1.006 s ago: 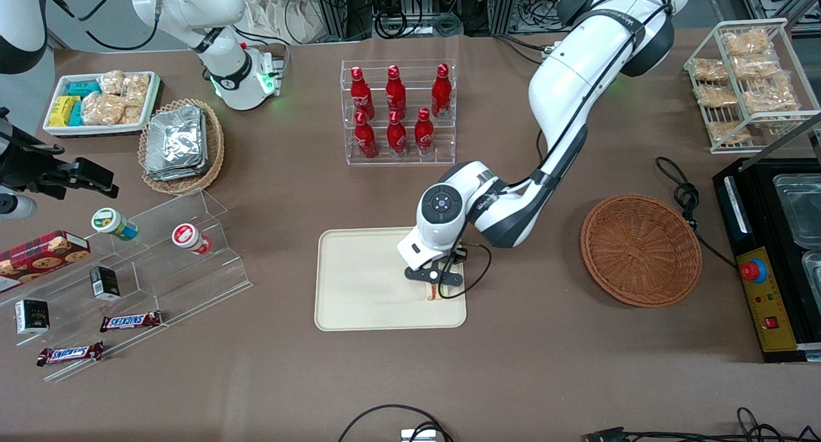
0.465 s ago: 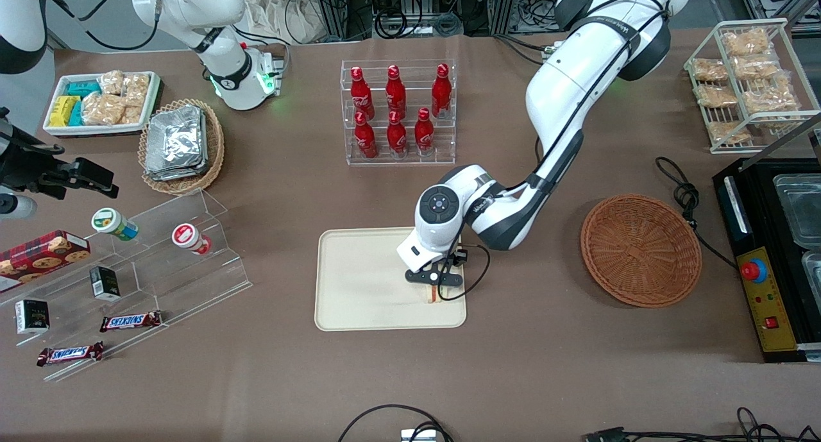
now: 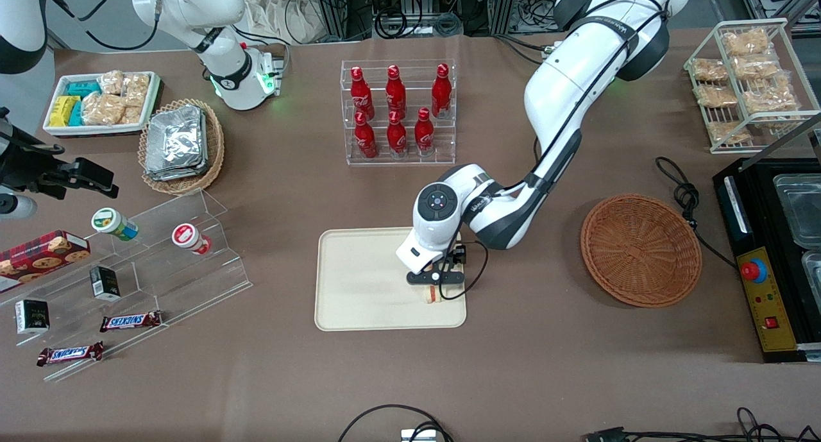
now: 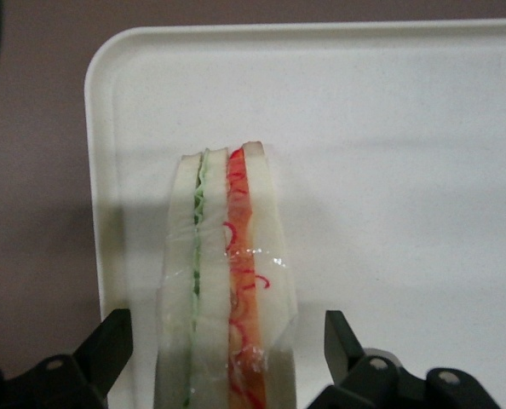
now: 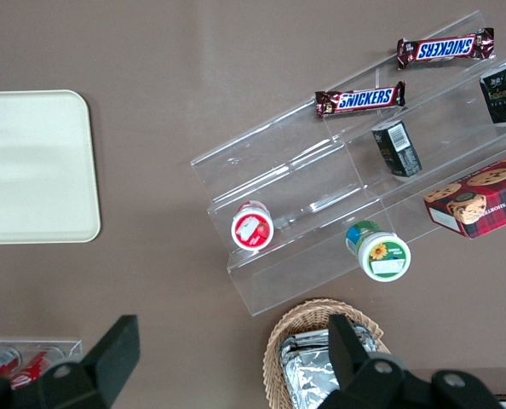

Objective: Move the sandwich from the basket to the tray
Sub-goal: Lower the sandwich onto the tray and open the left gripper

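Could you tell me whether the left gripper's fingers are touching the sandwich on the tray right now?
Apart. The left wrist view shows the gripper open over the tray, bare tray visible between each finger and the sandwich.

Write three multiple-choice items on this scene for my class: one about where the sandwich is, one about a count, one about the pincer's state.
1. Where is the sandwich?
A. in the basket
B. on the tray
C. on the bare table

2. How many red bottles stand in the clear rack?
A. four
B. six
C. eight

3. What is the pincer doing?
A. open, fingers clear of the sandwich
B. clamped on the sandwich
C. hovering over the basket

Key:
1 B: the wedge rests on the tray near one corner; the basket holds nothing.
2 B: two rows of three.
3 A: gaps show on both sides of the bread.
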Tool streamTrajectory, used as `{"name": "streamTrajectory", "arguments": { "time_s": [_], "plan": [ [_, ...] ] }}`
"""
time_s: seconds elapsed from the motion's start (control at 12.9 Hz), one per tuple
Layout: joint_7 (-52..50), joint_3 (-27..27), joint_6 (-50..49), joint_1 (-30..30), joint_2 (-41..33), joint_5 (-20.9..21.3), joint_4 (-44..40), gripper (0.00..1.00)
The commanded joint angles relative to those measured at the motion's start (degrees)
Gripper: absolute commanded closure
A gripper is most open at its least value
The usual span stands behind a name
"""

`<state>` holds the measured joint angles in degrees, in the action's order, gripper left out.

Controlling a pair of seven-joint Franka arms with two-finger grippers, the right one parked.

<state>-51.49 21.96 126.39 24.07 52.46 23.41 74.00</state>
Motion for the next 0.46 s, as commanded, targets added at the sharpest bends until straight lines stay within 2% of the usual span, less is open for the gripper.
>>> {"name": "streamTrajectory", "arguments": {
  "time_s": [0.0, 0.39],
  "plan": [
    [-2.90, -0.43, -0.71, 0.28, -1.57, 1.11, -1.84, 0.00],
    [-4.83, -0.34, -6.05, -2.36, -8.07, 0.23, -3.93, 0.00]
  ]
}}
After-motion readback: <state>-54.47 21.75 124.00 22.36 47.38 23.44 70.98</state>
